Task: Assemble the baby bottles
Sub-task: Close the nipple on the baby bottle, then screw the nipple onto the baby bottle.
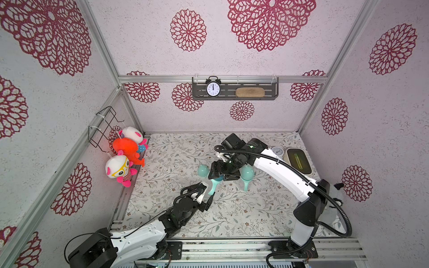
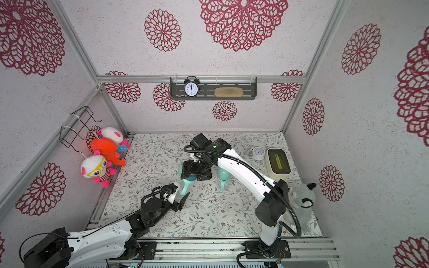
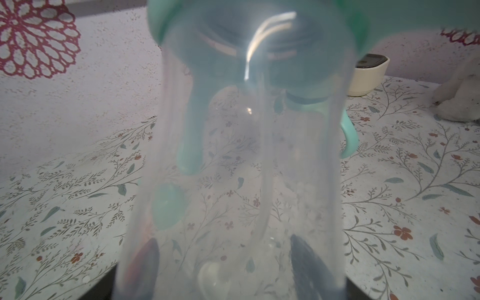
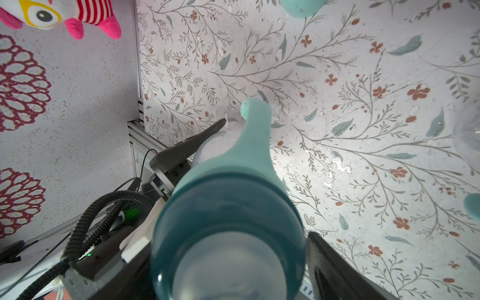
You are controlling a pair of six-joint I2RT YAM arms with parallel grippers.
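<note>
A clear baby bottle [image 1: 208, 193] [image 3: 241, 168] is held upright above mid-table. My left gripper [image 1: 207, 194] [image 2: 180, 192] [image 3: 228, 272] is shut on its body, its fingers [image 3: 309, 267] dim through the plastic. The bottle carries a dark teal collar [image 4: 228, 207] and a mint handle [image 4: 255, 135]. From above, my right gripper [image 1: 221, 177] [image 2: 196, 175] [image 4: 228, 259] straddles the collar, open; the one finger [image 4: 327, 265] that shows stands a sliver off it. A second capped bottle [image 1: 247, 176] [image 2: 223, 176] stands to the right. A mint cap [image 1: 203, 171] shows to the left.
A white alarm clock [image 1: 277, 152] and a cream box [image 1: 298, 161] sit at the back right of the flowered table. Plush toys [image 1: 120, 170] hang on the left wall, and a grey plush [image 2: 301, 197] lies at the right edge. A shelf [image 1: 234, 97] hangs on the back wall.
</note>
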